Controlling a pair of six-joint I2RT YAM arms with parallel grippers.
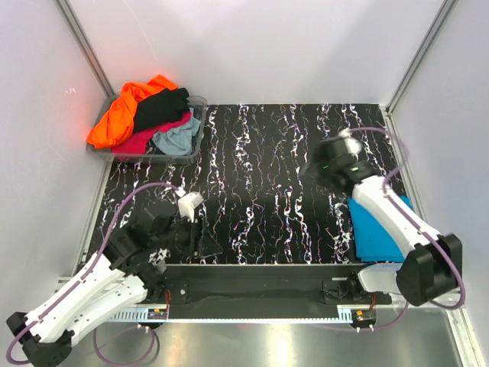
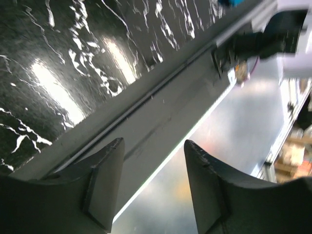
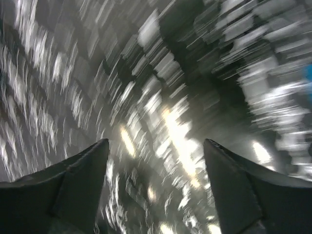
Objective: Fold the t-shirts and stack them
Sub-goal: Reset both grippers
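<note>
A folded turquoise-blue t-shirt (image 1: 376,229) lies flat at the table's near right, partly under my right arm. An orange t-shirt (image 1: 126,111), a black one (image 1: 159,107), a crimson-pink one (image 1: 151,138) and a grey one (image 1: 176,138) are heaped in the clear bin (image 1: 197,128) at the far left. My left gripper (image 1: 208,243) is open and empty at the near left edge; its wrist view (image 2: 152,183) shows the marbled tabletop and the table edge. My right gripper (image 1: 319,164) is open and empty, blurred, over the bare marbled table right of centre; in its wrist view (image 3: 156,187) only blurred tabletop shows.
The black marbled tabletop (image 1: 267,183) spans the middle. White walls with metal corner posts enclose the back and sides. The metal mounting rail (image 1: 260,287) with both arm bases runs along the near edge.
</note>
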